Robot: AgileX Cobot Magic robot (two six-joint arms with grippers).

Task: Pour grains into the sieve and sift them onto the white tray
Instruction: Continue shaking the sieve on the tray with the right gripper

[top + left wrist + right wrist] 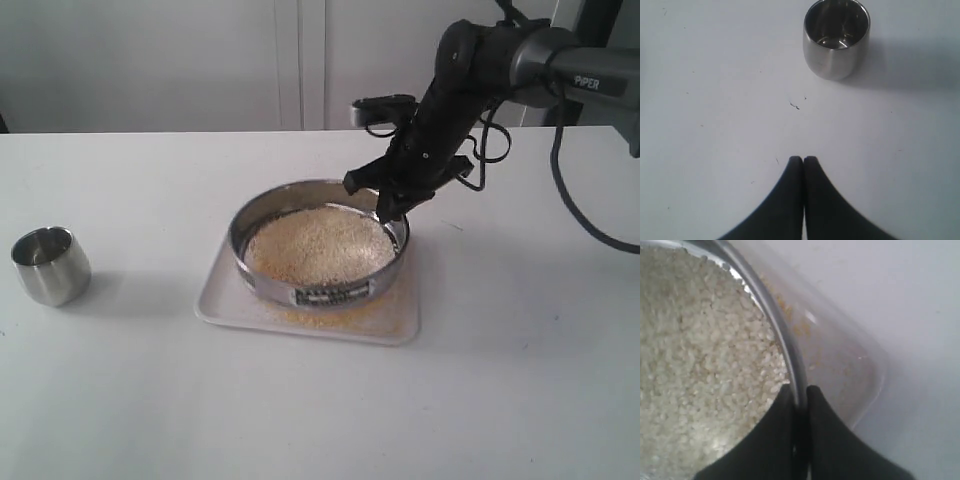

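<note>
The sieve is held just above the white tray in the middle of the table, its label plate facing the front. Whitish grains cover its mesh; fine yellow granules lie on the tray beside the ring and along the tray's front. My right gripper is shut on the sieve's rim at the right rear, one finger inside over the grains and one outside. My left gripper is shut with nothing in it, hovering over bare table short of the steel cup. The left arm is outside the exterior view.
A small empty steel cup stands upright at the table's left. The right arm reaches in from the upper right with a cable looping beside it. A pale wall runs behind the table.
</note>
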